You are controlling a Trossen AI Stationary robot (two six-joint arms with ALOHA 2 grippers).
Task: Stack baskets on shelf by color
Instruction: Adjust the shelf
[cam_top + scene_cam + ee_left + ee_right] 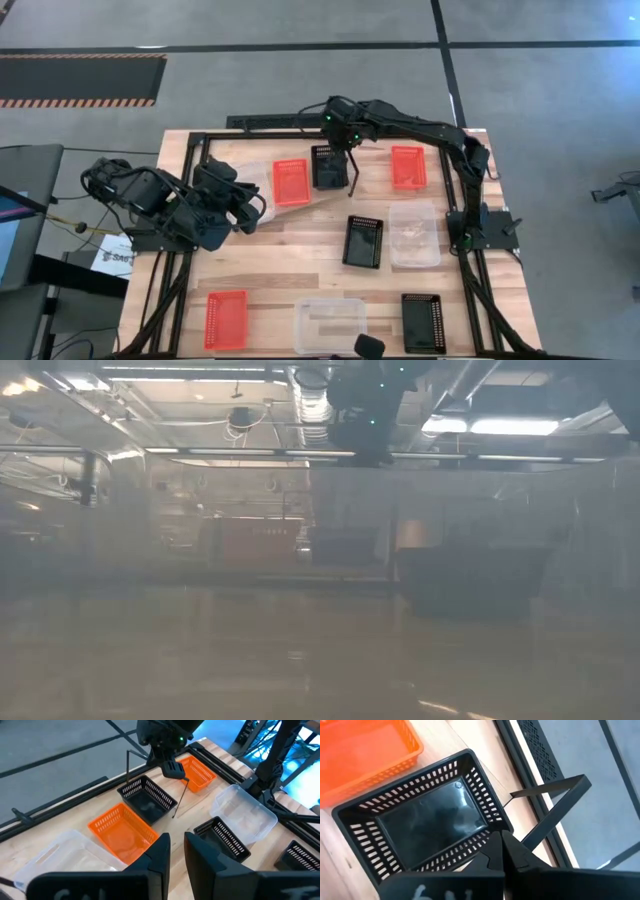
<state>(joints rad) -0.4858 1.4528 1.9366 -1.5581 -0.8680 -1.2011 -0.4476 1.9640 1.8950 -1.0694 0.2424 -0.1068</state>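
Observation:
A black perforated basket (327, 166) (432, 822) rests flat on its base at the far middle of the table. An orange basket (291, 181) stands to its left and a clear one (65, 855) beyond that. A black wire loop (555, 802) (129, 767) hangs from my right gripper beside the black basket. My right gripper (347, 138) (503, 840) is shut and hovers over the black basket's right rim. In the left wrist view there is a gap between them. My left gripper (177, 850) waits at the table's left, raised, open a little with nothing between its fingers.
Another orange basket (408, 167) sits far right. A black basket (364, 241) and a clear one (414, 235) lie mid-table. An orange (226, 319), a clear (330, 325) and a black basket (424, 322) line the near edge. Bare wood lies left of centre.

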